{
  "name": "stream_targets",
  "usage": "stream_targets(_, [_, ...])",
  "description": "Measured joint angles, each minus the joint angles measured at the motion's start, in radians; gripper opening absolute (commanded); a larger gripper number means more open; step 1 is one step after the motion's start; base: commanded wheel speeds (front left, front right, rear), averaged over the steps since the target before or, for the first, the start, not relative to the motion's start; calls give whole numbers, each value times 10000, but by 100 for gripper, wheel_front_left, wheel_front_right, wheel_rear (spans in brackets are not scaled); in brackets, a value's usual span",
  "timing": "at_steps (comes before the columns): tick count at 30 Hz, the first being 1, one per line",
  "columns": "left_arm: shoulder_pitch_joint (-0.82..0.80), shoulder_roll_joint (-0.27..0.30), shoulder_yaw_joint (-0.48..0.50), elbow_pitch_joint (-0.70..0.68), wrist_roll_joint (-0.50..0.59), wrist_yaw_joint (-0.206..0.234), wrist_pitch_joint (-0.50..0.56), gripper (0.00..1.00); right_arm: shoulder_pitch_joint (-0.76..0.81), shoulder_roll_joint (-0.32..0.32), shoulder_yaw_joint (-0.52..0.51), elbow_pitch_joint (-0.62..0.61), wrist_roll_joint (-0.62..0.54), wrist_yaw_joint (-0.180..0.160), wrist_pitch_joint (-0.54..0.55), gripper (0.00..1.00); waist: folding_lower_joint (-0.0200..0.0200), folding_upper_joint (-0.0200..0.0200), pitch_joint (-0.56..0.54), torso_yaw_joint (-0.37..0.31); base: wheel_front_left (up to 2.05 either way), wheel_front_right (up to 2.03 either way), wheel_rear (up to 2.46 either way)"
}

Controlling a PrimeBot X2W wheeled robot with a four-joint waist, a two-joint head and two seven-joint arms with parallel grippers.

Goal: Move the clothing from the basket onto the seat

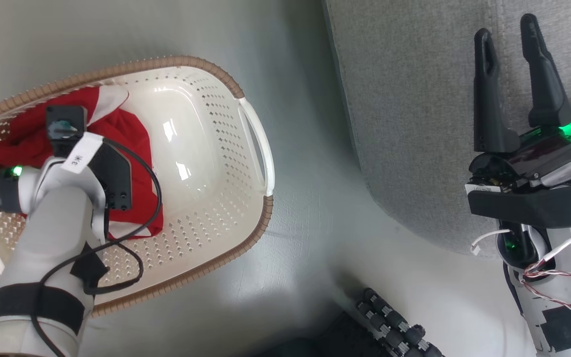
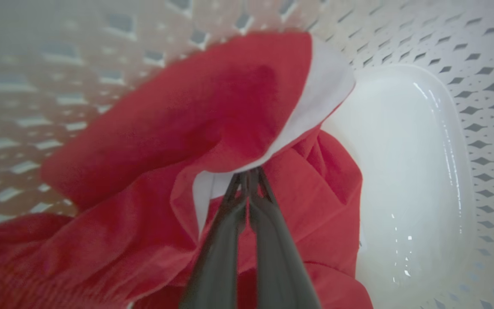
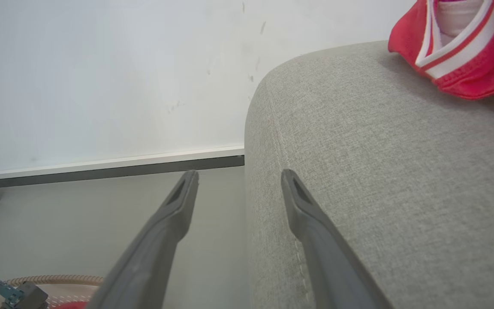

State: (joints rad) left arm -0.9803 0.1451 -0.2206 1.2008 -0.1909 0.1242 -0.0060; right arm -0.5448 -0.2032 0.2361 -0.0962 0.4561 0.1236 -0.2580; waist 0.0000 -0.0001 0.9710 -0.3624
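One red garment (image 1: 134, 139) is bunched up in the left half of the basket (image 1: 253, 233), over at the left of the head view, with a bit of white trim showing at its top. The basket's glossy white bottom can be seen to the right of it. In the left wrist view, the left gripper (image 2: 248, 179) is seen with its fingers pressed together, clamped on a fold of that garment right under the trim.

A second garment (image 3: 461, 60), red with white stripes, is laid on the seat (image 3: 380, 171), in the upper right corner of the right wrist view. The right gripper (image 1: 506, 29) is held over the seat at the upper right of the head view, fingers spread well apart. The basket is parked on the grey floor (image 1: 310, 208) just left of the seat, not touching it.
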Motion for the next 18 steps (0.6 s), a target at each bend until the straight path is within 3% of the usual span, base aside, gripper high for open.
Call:
stream_targets(10, [426,-155,-142,236,4,-115,-575,0,-189,36,36,372,25,10,2,100,0,0,-668,37,0,0,0])
stream_targets(18, [979,-464,-194,345,-33,-642,-1103,0,-198,19,-40,719,27,10,4,100,0,0,-1549,119,0,0,0])
